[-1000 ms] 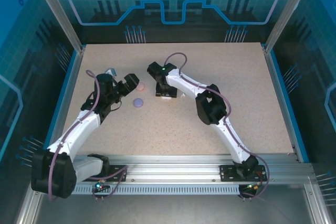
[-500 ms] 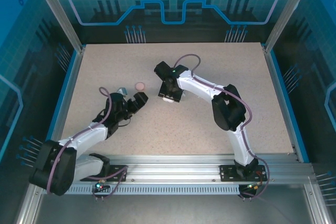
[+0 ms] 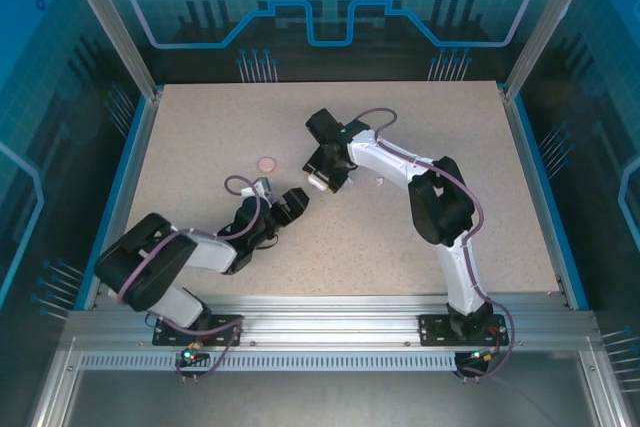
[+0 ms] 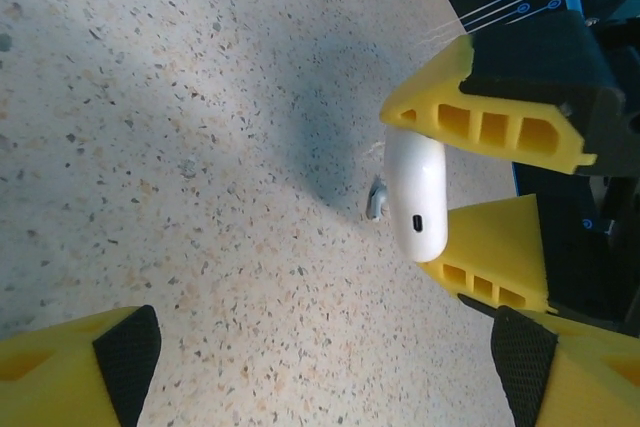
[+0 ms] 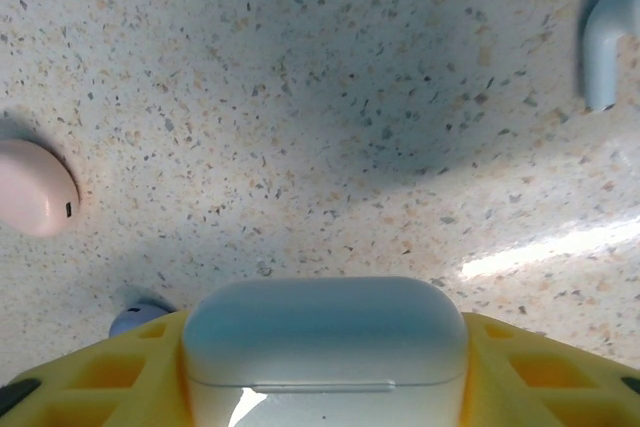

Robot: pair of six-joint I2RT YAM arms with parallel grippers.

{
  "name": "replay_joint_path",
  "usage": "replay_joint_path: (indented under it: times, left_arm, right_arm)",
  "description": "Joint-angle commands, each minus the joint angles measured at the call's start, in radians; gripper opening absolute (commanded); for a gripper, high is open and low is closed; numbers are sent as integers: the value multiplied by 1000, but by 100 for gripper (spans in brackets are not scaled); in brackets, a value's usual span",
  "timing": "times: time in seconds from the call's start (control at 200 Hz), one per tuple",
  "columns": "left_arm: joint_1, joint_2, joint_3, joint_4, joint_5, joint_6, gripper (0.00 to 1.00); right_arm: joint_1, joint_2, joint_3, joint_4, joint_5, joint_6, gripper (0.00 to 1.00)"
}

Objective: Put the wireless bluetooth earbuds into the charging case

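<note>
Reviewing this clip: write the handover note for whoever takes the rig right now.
Left gripper: jaws open, empty, low over the table, facing the right gripper.
Right gripper: shut on the white case; its lid looks closed.
Things: the pink case lies closed on the table. Two white earbuds lie loose on the table. A purple item peeks out by the right jaws, kind unclear.
Done: white case in grasp; no earbud visibly seated.
Left: open the case, insert the earbuds.
</note>
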Motion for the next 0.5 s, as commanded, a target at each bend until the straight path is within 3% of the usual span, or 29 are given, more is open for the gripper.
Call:
replay_joint_path:
  times: [0.0,0.22,0.495]
  left_arm:
    - [-7,60,35,148,-54,14,85]
    - [-8,159,86,225,-44,26,70]
    - [-8,228,160,234,-26,29,67]
  right_arm:
    - [-1,-34,-4,11,-43,44,52]
    - [1,-49,-20,21,-56,44,52]
    - [2,-78,-49,43,-69,42,51]
